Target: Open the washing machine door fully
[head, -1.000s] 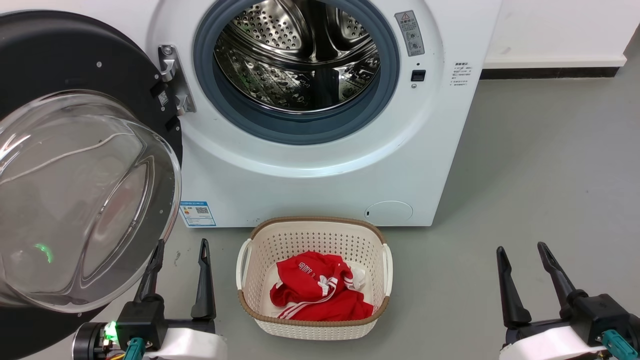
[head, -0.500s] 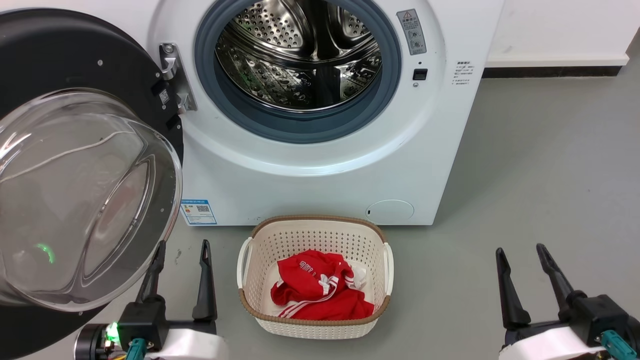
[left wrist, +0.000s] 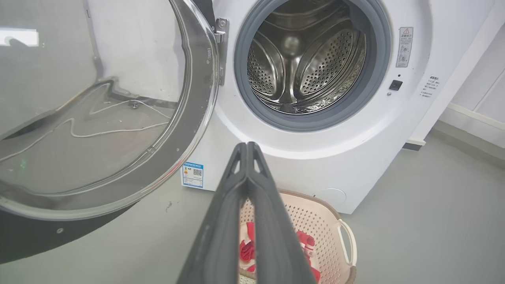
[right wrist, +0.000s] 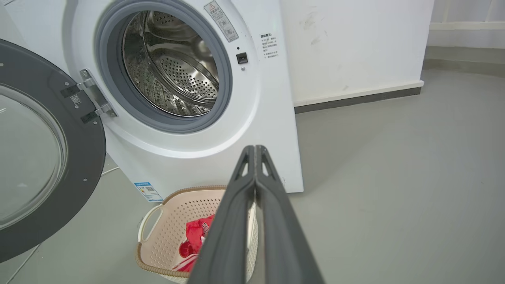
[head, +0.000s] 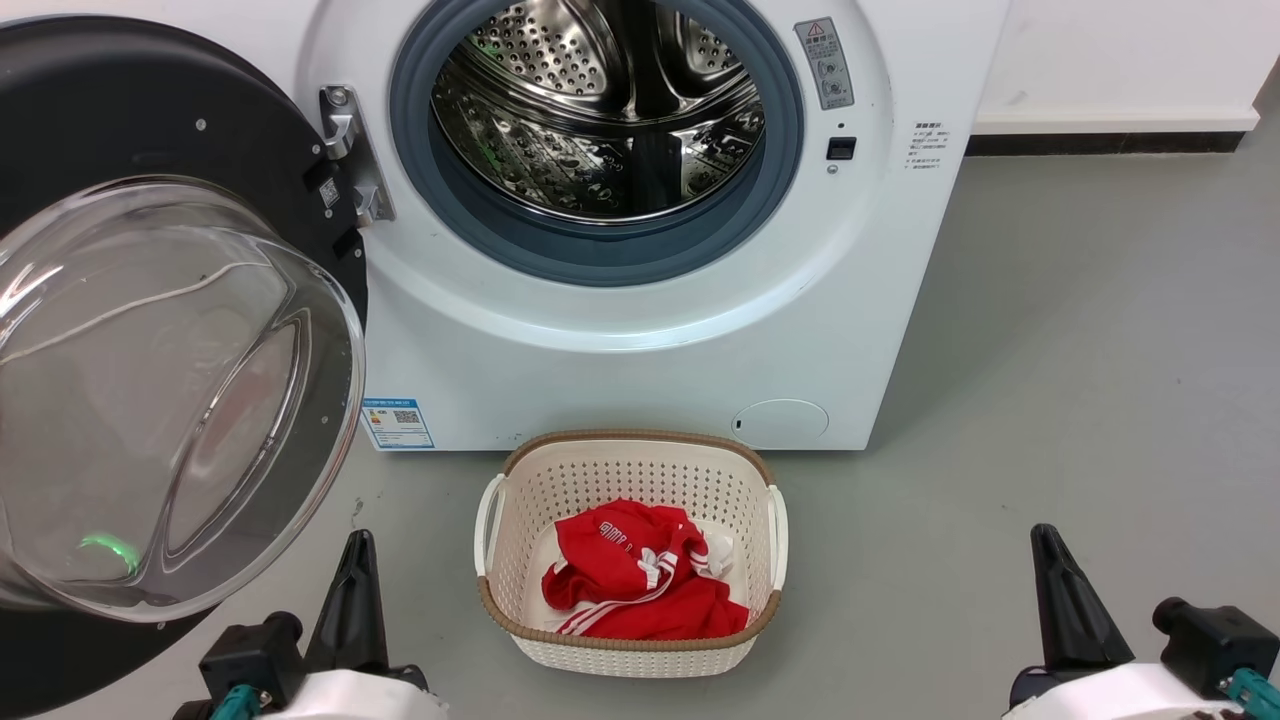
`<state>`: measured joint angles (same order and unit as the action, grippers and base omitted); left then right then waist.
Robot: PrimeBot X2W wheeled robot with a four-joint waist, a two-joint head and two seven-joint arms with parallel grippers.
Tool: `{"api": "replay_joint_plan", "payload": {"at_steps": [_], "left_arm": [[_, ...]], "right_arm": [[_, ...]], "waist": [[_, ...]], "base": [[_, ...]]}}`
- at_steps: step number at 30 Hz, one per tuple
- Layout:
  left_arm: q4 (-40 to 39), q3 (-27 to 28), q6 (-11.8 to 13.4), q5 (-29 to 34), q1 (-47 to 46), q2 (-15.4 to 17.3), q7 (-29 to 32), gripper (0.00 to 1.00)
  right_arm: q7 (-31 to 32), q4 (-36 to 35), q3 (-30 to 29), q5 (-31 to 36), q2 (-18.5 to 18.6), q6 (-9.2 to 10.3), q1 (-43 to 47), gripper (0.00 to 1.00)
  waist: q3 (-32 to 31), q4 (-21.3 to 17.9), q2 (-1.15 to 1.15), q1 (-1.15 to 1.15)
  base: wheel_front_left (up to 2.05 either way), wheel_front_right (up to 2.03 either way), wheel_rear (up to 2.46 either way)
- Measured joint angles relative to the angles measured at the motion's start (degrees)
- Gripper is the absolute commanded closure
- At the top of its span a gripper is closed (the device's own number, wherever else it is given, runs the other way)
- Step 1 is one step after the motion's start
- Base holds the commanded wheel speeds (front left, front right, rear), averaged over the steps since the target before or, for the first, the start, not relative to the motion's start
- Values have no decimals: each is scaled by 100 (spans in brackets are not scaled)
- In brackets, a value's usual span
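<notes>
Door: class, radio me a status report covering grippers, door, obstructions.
Left gripper shut, empty; right gripper shut, empty. Door wide open, drum exposed. Basket in front of washer, clear of door.

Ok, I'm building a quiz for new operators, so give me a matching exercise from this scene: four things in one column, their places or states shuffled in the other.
Things:
1 washing machine door
2 laundry basket
3 red garment
4 left gripper

States:
a shut, holding nothing
b swung open, hinged at the head view's left
c on the floor before the washing machine
d lying inside the laundry basket

Pairs: 1-b, 2-c, 3-d, 4-a
</notes>
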<state>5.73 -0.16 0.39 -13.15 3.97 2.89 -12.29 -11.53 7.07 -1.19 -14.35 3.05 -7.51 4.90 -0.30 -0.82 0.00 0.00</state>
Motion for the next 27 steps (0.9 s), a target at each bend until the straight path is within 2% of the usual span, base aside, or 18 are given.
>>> {"api": "replay_joint_plan", "payload": {"at_steps": [27], "left_arm": [[272,216,-269,-2681,-314,-2,632,100]], "right_arm": [[500,226,-34,-2752,80,1,-352,100]], "waist": [[11,19,0,0]], "base": [[0,0,0]]}}
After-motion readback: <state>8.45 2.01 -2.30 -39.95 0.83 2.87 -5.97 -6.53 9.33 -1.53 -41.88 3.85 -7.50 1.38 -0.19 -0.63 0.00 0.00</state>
